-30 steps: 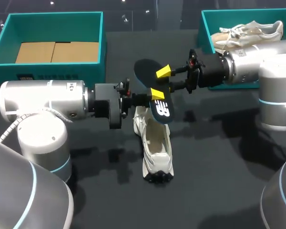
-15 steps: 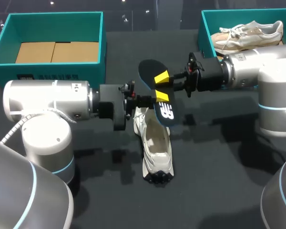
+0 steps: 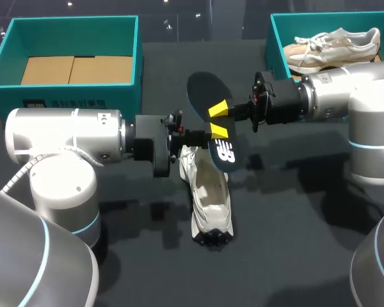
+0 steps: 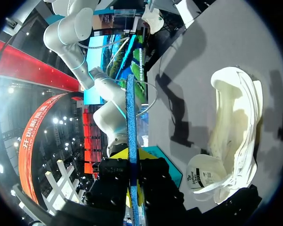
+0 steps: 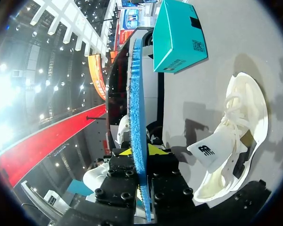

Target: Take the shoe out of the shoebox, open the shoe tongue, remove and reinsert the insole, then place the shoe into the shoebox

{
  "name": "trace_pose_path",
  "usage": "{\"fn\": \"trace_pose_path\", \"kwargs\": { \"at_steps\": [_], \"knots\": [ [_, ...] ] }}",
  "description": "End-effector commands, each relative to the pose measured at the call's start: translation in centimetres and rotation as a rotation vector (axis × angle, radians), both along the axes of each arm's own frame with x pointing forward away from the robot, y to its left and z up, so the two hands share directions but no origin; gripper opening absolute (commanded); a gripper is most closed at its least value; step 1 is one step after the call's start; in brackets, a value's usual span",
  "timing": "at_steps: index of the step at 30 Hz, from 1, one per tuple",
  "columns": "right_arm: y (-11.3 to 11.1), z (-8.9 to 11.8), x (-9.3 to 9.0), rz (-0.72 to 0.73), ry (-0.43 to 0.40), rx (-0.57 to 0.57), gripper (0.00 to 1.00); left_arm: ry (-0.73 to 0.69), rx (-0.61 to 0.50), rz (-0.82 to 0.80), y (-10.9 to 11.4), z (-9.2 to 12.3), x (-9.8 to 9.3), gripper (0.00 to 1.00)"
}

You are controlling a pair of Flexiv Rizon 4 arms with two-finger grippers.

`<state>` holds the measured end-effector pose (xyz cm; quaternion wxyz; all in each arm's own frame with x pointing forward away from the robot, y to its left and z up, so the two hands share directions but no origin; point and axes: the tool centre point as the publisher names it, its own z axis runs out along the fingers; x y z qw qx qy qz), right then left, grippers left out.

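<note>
Insole [image 3: 203, 93], dark w/ a blue edge, is held up in the air over mid worktop [image 3: 294, 243], tilted, printed face up toward the head cam. R tool [image 5: 138, 153] is clamped on it: the insole runs edge-on between its fingers, no gap either side. L tool [image 4: 131, 155] comes in from the opposite side and looks clamped on the same insole too, w/ the blue edge passing straight between its fingers. White shoe [image 3: 208, 198] lies on the worktop just below the insole, apart from both tools, opening up, tongue pulled out. Teal shoebox [image 3: 70, 94] sits at the far L of the worktop w/ cardboard [image 3: 73, 69] on its floor. 2nd teal box [image 3: 276, 41] is at the far R, behind the R arm, w/ a beige shoe [image 3: 333, 45] inside.
</note>
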<state>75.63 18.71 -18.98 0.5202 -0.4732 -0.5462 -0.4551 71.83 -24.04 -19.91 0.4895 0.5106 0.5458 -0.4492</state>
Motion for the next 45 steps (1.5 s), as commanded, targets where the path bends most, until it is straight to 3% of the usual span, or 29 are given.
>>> {"fn": "trace_pose_path", "kwargs": {
  "at_steps": [1,9,16,28,36,40,45],
  "knots": [
    [-0.2,-0.2,-0.2,-0.006,0.002,0.004,0.0,0.01,-0.001,-0.002,1.0,0.5,-0.6,1.0],
    [-0.8,-0.6,-0.7,-0.015,0.015,-0.003,0.0,0.059,0.02,0.015,5.0,1.4,-0.2,1.0],
    [-0.7,-1.0,-1.4,-0.015,0.018,-0.014,0.0,0.07,-0.013,0.089,7.9,2.6,2.0,1.0],
    [-0.6,-1.1,-1.5,-0.015,0.02,-0.014,0.0,0.07,-0.013,0.089,7.9,2.6,2.0,1.0],
    [-0.2,-2.2,-2.4,-0.03,0.007,0.006,0.0,0.12,0.198,0.096,10.2,4.2,4.9,1.0],
    [-0.3,-2.6,-3.0,-0.068,-0.014,0.026,0.0,0.063,0.325,0.132,10.8,4.7,6.4,1.0],
    [-0.3,-2.6,-3.0,-0.068,-0.014,0.026,0.0,0.063,0.325,0.132,10.8,4.7,6.4,1.0]
  ]
}}
